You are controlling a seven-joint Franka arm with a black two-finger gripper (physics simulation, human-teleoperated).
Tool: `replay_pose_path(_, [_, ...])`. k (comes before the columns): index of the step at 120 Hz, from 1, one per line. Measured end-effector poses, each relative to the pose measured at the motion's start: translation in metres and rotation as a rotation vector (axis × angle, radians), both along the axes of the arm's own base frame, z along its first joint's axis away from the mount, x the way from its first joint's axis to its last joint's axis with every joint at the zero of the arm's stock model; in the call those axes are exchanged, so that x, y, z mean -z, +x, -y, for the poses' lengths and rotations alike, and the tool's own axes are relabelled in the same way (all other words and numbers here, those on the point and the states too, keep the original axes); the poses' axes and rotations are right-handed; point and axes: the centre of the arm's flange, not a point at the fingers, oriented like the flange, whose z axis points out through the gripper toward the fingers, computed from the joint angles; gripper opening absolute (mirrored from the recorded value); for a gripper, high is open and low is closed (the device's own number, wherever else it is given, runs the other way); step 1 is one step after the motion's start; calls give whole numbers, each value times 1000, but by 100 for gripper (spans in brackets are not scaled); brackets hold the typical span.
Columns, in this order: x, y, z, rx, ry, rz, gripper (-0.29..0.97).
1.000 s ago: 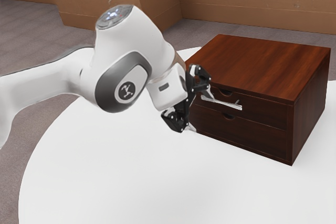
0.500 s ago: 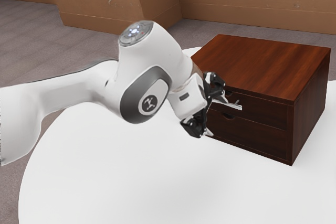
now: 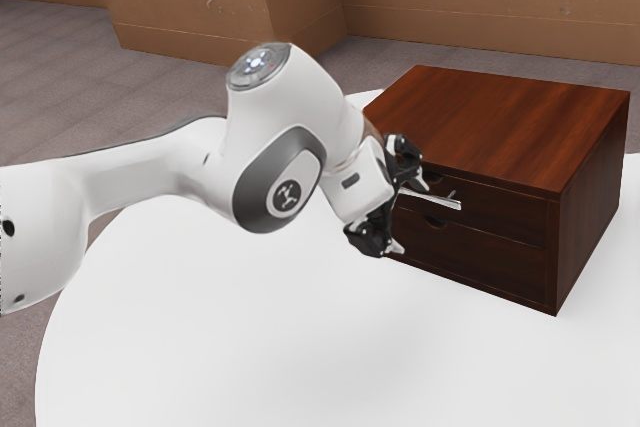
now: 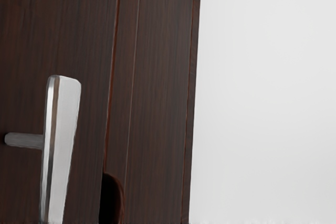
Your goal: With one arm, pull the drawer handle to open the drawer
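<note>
Gripper (image 3: pixel 398 199) at the top drawer's handle (image 3: pixel 437 198), jaws spread, nothing clamped yet.

The fingers sit wide apart at the cabinet (image 3: pixel 500 122) front, one above and one below the arm-side end of the silver bar, gripping nothing. The top drawer (image 3: pixel 505 212) looks flush with the cabinet face, so the task reads as barely started. Risks: the grip is far off-centre on the bar, so a pull could skew the drawer or slide off the end. If the jaws close shallow they may pinch only the tip and slip. A hard pull could drag the whole cabinet across the table (image 3: pixel 250 347). The lower finger is hard to make out against the dark wood, so contact with the bar or cabinet face can't be judged. In the wrist view the handle (image 4: pixel 59 145) is cut off at its lower end.
</note>
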Motion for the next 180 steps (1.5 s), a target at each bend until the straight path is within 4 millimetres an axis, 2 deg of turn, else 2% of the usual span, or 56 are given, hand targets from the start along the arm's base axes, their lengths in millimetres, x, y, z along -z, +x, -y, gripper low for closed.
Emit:
replay_pose_path(44, [7,0,-9,-26,-1,-11,67])
replay_pose_path(63, [4,-14,-10,-28,-2,-17,65])
replay_pose_path(88, [9,-30,-10,-28,-2,-32,69])
replay_pose_path(107, [-7,-39,-9,-25,-7,-21,67])
replay_pose_path(147, [5,-46,-9,-32,-4,-64,68])
replay_pose_path(163, [1,-61,-16,-42,-7,-60,62])
replay_pose_path(180, [6,-72,-19,-46,-7,-64,70])
